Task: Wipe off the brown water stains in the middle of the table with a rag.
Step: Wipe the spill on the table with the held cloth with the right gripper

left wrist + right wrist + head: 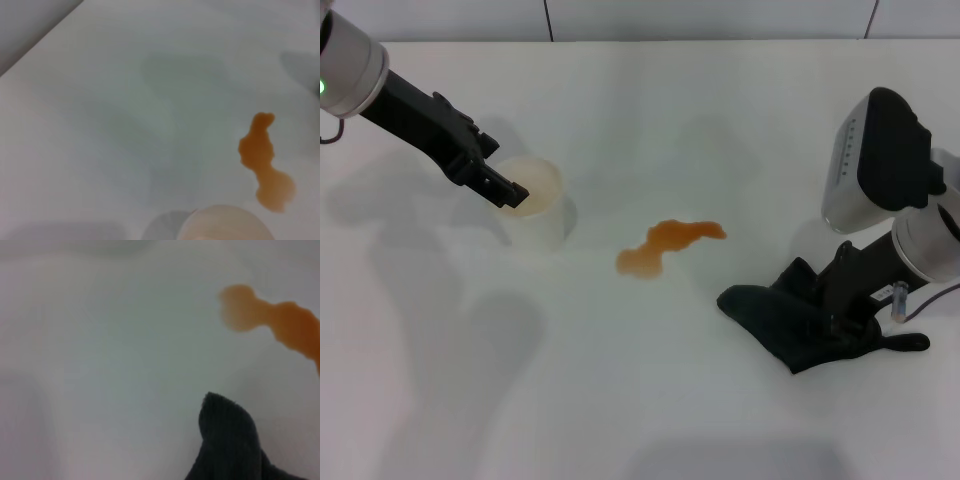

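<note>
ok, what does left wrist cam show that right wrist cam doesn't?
Only the left wrist view: the rim of the white cup at the frame edge, plus the table's far edge against the grey background.
Only the right wrist view: the dark rag, lying apart from the stain.
Both: the brown stain on the white table. Neither view shows a gripper.

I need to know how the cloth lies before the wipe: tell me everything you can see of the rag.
The rag is a dark charcoal, soft ribbed cloth, crumpled flat on the white table, with a narrow tail at one corner. It lies on the robot's right, apart from the brown water stains. The right gripper is down on it.
</note>
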Robot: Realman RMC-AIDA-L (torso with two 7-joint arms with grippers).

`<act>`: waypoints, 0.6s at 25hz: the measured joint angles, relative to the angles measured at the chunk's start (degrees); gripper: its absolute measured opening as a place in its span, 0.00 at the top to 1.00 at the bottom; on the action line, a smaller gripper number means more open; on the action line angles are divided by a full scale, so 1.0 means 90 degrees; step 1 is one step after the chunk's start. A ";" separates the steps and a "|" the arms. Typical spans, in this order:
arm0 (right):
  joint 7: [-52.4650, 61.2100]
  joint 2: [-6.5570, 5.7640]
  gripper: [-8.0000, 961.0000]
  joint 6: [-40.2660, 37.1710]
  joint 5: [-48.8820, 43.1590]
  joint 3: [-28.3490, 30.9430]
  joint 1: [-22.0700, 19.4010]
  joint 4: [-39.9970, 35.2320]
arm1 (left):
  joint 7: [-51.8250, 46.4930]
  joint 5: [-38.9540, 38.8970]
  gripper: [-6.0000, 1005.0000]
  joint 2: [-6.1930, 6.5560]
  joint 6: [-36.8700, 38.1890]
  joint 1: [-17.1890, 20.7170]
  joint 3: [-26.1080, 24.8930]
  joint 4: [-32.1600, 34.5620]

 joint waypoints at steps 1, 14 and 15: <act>0.0000 0.0001 0.57 -0.0004 0.0012 0.0012 0.0001 -0.0017 | -0.0006 0.0003 0.14 0.0000 -0.0003 -0.0002 0.0000 0.0002; 0.0013 0.0000 0.79 -0.0001 -0.0034 0.0000 0.0020 -0.0174 | -0.0053 0.0010 0.14 0.0000 -0.0022 -0.0007 0.0000 0.0003; 0.0013 -0.0001 0.79 0.0006 -0.0036 0.0000 0.0022 -0.0175 | -0.0053 0.0010 0.14 0.0000 -0.0023 -0.0007 0.0000 0.0004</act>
